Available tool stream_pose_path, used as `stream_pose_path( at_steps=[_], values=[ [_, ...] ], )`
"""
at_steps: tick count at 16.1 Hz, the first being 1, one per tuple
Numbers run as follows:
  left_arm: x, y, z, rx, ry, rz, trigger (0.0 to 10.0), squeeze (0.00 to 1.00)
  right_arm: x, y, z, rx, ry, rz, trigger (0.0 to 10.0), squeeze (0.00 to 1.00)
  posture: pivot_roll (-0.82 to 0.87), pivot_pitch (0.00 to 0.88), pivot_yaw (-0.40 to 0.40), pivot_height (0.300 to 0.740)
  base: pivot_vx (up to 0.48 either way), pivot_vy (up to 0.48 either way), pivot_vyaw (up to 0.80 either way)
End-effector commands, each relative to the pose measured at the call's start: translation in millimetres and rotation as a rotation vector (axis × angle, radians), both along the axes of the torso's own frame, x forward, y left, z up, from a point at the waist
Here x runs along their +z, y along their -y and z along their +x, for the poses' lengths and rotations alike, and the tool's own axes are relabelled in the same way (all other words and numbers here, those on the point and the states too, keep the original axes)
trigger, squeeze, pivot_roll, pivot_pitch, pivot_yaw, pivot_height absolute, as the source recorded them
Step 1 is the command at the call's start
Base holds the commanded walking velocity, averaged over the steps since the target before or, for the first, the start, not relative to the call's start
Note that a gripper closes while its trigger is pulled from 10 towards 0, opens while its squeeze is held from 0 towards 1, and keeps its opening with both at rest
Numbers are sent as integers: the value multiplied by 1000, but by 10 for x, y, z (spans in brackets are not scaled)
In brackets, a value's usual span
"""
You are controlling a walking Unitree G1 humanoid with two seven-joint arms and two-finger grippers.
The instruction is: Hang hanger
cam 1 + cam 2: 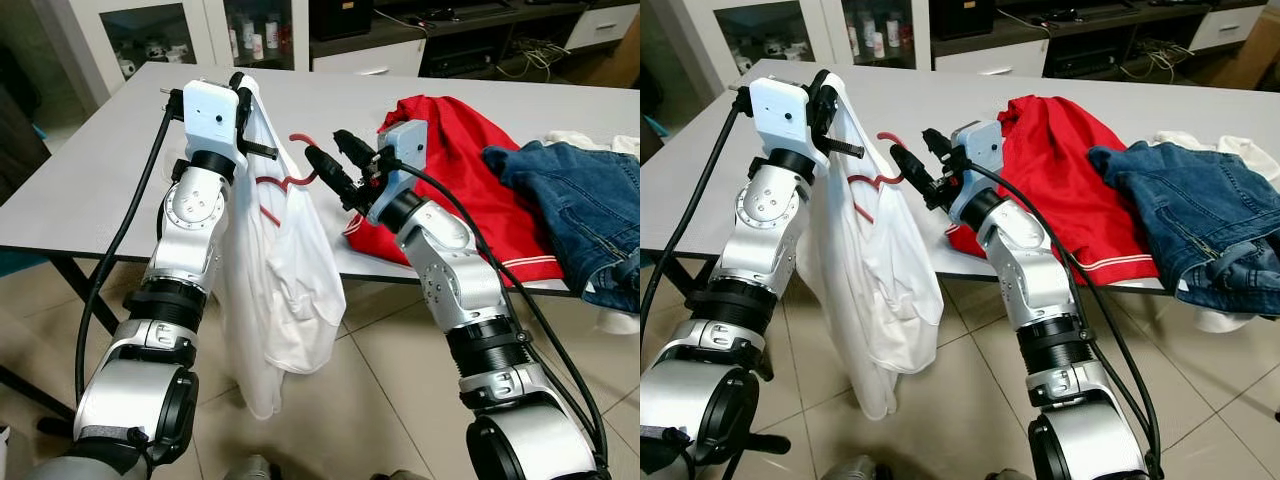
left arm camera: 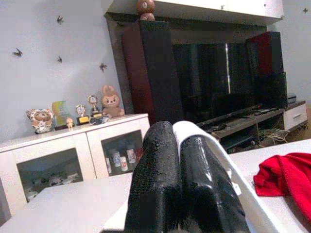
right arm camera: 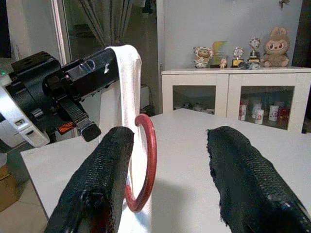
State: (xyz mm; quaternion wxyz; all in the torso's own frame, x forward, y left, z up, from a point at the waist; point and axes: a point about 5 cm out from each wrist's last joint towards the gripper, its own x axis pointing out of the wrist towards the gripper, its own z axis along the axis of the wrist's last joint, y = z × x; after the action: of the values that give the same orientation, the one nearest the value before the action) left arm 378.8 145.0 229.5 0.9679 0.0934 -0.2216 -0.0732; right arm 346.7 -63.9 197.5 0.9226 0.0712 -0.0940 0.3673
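Two grippers flank the red hanger [image 1: 290, 178]: the left gripper [image 2: 183, 182] pinches the white shirt [image 1: 285, 290] draped on it, while the nearer right gripper [image 3: 170, 189], fingers spread, faces its upright hook [image 3: 146, 165].

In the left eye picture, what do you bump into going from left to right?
Left pincer pinching the white shirt → red hanger → right pincer, open by the hook → red garment → blue jeans, both on the table.
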Motion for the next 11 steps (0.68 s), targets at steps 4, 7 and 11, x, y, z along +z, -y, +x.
stream_pose_path(
  at_steps=[4,7,11],
  values=[
    [159,59,-19,-26,63,10,10000,0,-104,-110,-19,40,-27,-55,10000,0,-50,0,33,740,0,0,0],
    [152,86,-25,-33,63,8,10000,0,-139,-222,-13,62,-56,-56,10000,0,-49,0,31,740,0,0,0],
    [139,79,-39,-31,62,7,10000,0,-139,-232,36,39,-78,-42,0,0,-41,0,27,740,0,0,0]
  ],
)
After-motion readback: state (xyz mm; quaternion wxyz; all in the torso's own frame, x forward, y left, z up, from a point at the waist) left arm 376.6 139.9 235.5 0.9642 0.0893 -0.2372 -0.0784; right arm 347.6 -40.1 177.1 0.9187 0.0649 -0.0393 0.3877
